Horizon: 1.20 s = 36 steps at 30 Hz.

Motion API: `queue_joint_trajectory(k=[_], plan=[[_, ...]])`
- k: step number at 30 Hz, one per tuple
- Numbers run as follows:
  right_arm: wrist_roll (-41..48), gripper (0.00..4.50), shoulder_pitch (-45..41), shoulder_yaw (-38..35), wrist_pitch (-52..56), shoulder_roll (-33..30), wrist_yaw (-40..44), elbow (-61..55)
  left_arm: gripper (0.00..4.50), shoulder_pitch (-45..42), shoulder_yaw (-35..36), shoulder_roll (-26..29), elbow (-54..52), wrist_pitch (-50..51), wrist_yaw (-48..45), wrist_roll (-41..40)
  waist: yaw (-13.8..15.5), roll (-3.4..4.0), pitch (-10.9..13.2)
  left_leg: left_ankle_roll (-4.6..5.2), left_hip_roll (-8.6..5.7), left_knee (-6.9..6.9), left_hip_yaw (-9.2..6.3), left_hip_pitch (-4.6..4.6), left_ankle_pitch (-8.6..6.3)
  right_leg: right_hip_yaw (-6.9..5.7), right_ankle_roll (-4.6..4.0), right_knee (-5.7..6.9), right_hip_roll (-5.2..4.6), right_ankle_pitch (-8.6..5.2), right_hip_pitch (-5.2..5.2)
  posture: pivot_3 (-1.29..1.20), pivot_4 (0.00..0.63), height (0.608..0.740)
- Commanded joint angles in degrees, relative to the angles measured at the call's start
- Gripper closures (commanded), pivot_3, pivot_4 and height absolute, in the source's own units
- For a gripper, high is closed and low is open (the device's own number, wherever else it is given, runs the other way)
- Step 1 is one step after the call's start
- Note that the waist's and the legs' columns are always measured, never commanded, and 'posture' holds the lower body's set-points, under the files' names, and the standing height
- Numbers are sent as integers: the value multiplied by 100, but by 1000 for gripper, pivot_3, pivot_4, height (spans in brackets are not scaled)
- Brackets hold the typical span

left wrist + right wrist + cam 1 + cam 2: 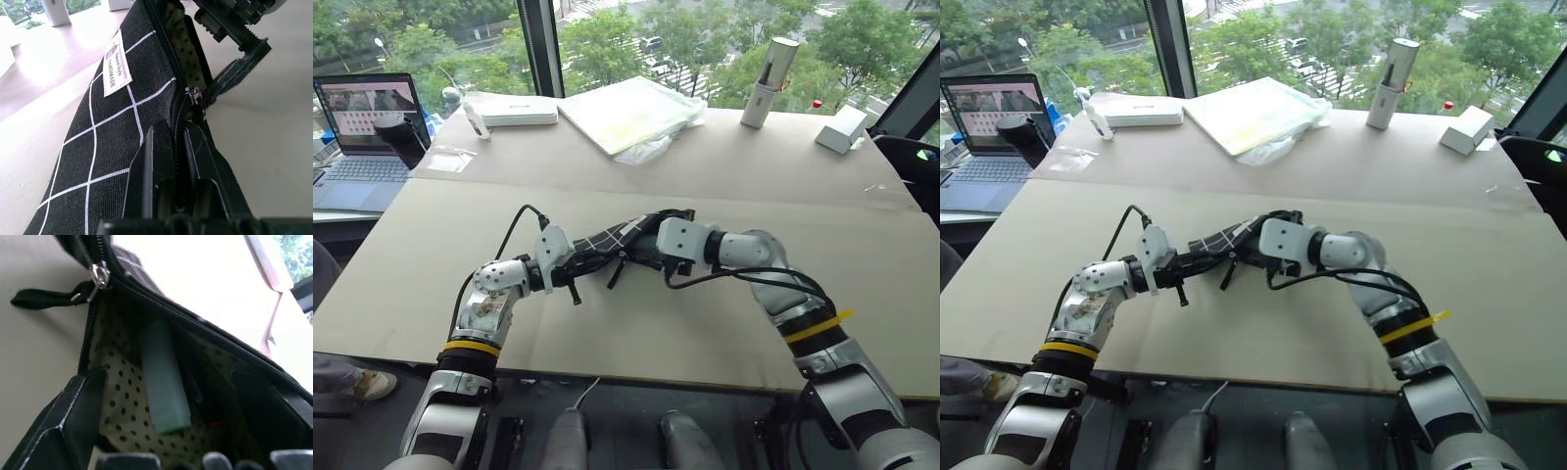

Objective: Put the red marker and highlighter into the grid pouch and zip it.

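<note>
The grid pouch point(610, 236), black with white lines, is held above the table between my two grippers. My left gripper point(178, 131) is shut on the pouch's zipped end, just behind the zipper slider point(194, 93) and its black pull strap point(41, 297). My right gripper point(644, 253) is open at the pouch's gaping mouth, its fingers point(63, 423) spread wide. The light-green highlighter point(164, 382) lies inside on the dotted lining, touched by neither finger. A small red patch point(215, 422) shows deeper in; the red marker is otherwise hidden.
At the table's far side are a white box point(514, 111), a flat plastic-wrapped pack point(631, 113), an upright silver cylinder point(769, 83) and a small white box point(842, 127). A laptop point(367, 127) stands off the table to the left.
</note>
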Motion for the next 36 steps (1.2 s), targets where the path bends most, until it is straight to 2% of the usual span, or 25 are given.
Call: queue_joint_trajectory(k=[1,5,7,10,13,18,22,26,32,36], plan=[[1665,40,553,-898,1369,-342,813,-1352,4500,-45,43,28,-206,20,10,-56,9,0,0,0,0,0,0,0,0,0,0,0,0,0,0,0,150,736],[3567,40,1349,-1576,3102,-664,1313,-2584,4500,21,56,38,-212,9,8,-70,-24,0,0,0,0,0,-8,1,0,-3,0,0,1,0,5,0,150,736],[3986,40,1776,-1583,3592,-741,1295,-2987,4500,61,62,41,-221,7,8,-74,-42,0,0,0,0,0,-12,5,0,-3,0,0,3,0,11,0,150,736],[3607,40,2149,-1001,3807,-424,615,-3014,4500,77,58,29,-211,-2,14,-68,-56,-1,-1,0,1,0,-18,6,0,-9,1,-1,5,-2,13,0,150,736],[3154,40,1945,-585,4294,299,-529,-2568,4500,67,60,25,-191,-12,10,-69,-93,-1,-1,1,0,2,-19,5,1,-8,0,3,7,-1,7,0,150,736],[2708,40,1616,-128,4530,1243,-1523,-2058,4500,69,57,20,-166,-34,-9,-65,-99,-1,-1,-1,-2,0,-24,0,5,-10,-1,4,6,-1,1,0,150,736],[2505,40,1231,-111,4393,1773,-1964,-1527,4500,72,46,1,-137,-59,-11,-55,-99,-2,-1,-1,-2,0,-25,0,6,-13,-1,4,6,0,3,0,150,736],[2639,40,932,-259,4486,2111,-2027,-1339,4500,87,43,-32,-123,-74,3,-56,-97,-2,-1,-1,-2,0,-26,0,6,-16,-1,4,6,0,3,0,150,736],[2566,40,680,-327,4351,2259,-2103,-1016,4500,101,49,-79,-81,-113,32,-53,-113,-2,-1,-1,-1,-1,-28,-2,6,-19,-1,4,6,0,2,0,150,736],[2543,1021,613,-366,4272,2246,-2128,-930,4500,98,49,-117,-62,-134,55,-48,-124,-2,-1,-1,-1,-2,-29,-3,6,-20,-1,3,5,0,2,0,150,736]])
